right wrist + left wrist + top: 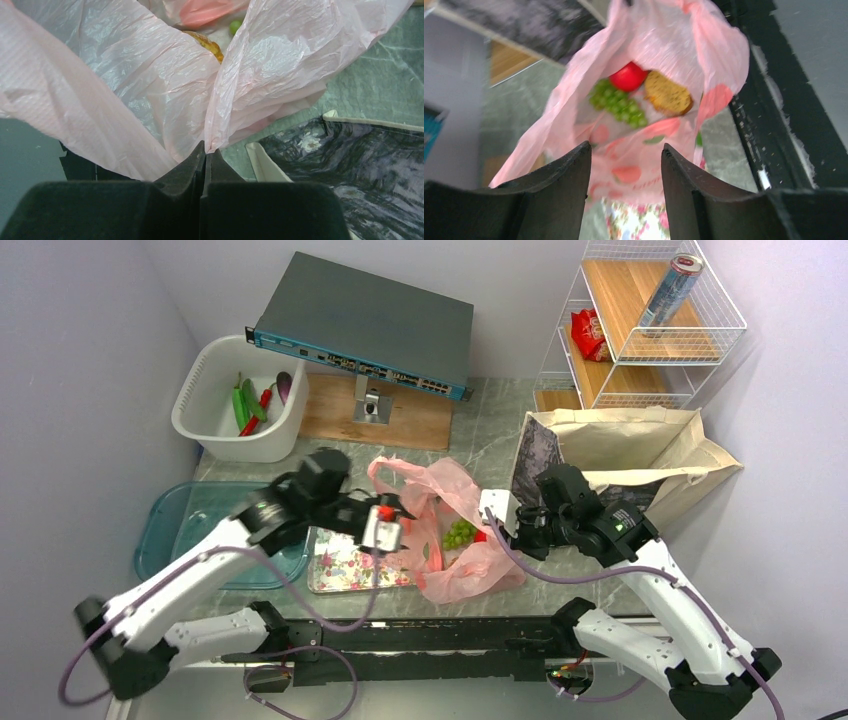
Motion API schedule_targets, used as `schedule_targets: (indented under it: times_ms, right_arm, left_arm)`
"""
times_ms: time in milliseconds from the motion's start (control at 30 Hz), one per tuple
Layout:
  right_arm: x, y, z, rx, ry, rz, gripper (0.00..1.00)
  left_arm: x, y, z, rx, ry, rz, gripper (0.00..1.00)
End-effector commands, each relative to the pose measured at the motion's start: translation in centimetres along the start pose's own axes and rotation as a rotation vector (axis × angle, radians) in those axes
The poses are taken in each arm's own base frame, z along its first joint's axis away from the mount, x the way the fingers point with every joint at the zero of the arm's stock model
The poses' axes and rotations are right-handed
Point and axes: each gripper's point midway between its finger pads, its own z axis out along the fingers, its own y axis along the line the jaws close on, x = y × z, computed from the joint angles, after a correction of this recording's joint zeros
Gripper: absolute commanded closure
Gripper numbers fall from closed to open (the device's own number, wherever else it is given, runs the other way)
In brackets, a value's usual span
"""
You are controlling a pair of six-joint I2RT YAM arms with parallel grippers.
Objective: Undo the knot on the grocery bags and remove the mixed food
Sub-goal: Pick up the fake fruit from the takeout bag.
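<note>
The right gripper (205, 150) is closed on the rim of the open pink bag (455, 540), while the left gripper (626, 150), jaws apart, faces straight into its mouth, where grapes (619, 105), apple (628, 76) and bread (668, 94) lie beyond the near lip.

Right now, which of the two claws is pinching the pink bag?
The right gripper: its jaws are shut on a fold of the pink bag, while the left gripper is open.

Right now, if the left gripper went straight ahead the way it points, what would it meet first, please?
Probably the near lip of the pink bag, just past the left gripper; the green grapes lie beyond it. Depth is hard to judge.
</note>
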Motion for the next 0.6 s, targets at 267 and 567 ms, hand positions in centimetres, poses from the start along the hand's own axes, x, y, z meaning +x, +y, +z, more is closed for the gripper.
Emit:
schedule_targets:
  times_ms: [267, 567]
  right_arm:
    - [1.2, 2.0, -3.1, 0.005, 0.036, 0.026, 1.00]
    - [6.0, 4.2, -2.7, -0.049, 0.172, 0.007, 1.00]
  left_arm:
    - [9.6, 1.8, 14.1, 0.072, 0.182, -0.017, 0.18]
    - [13.6, 0.9, 16.4, 0.054, 0.262, -0.005, 0.04]
